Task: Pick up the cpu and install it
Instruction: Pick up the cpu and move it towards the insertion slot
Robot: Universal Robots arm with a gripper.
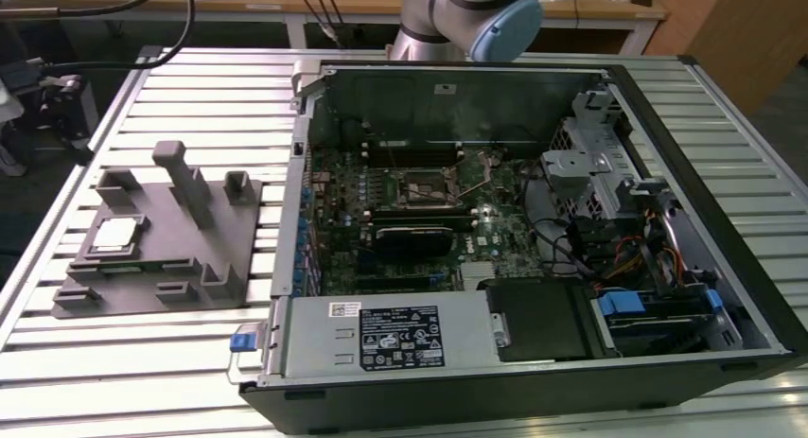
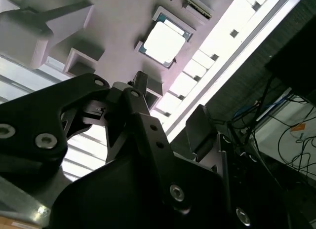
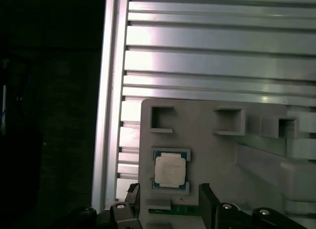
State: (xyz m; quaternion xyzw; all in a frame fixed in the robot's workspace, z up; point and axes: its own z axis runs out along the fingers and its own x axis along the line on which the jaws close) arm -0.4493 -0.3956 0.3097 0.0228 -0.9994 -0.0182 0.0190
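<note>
Hand: fingers spread, nothing between them; near the cpu, not touching it.
Cpu: flat, metal top up, in a square recess of the grey tray.
Tray: on the slatted surface, at the exterior view's left of the open computer case.
Socket frame: on the board inside the case, well apart from the cpu.

My table is slatted metal; a grey tray lies flat at the exterior view's left; an open case lies beside it.
</note>
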